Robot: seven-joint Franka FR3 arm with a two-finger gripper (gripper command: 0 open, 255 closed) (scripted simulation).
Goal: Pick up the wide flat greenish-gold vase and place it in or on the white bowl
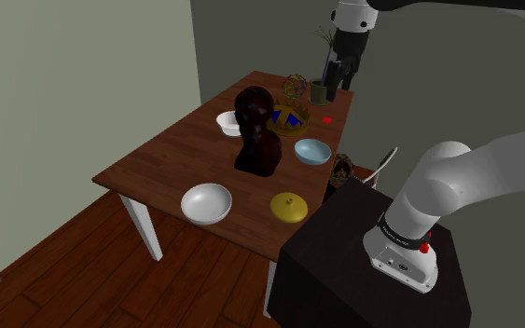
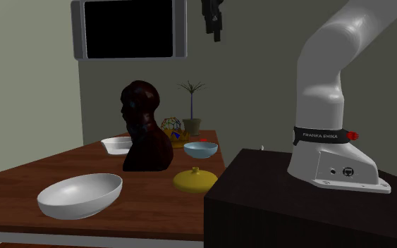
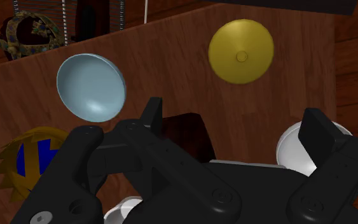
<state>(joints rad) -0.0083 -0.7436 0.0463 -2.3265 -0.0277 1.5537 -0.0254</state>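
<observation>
The wide flat greenish-gold vase (image 1: 289,206) (image 2: 195,180) (image 3: 241,51) sits upright near the table's front edge, beside the stand. The large white bowl (image 1: 206,203) (image 2: 80,195) rests to its left in the shoulder view, about a bowl's width away. In the wrist view one finger partly covers the bowl (image 3: 290,147). My black gripper (image 1: 338,78) (image 2: 215,29) (image 3: 234,124) hangs high over the table's far end, well away from both. Its fingers stand apart with nothing between them.
A dark bust (image 1: 255,140) stands mid-table between a small white bowl (image 1: 229,122) and a pale blue bowl (image 1: 312,150). A yellow-and-blue crown (image 1: 287,118), a potted plant (image 1: 319,88) and a red marker (image 1: 327,119) lie under the gripper. The black stand (image 1: 372,252) adjoins the table.
</observation>
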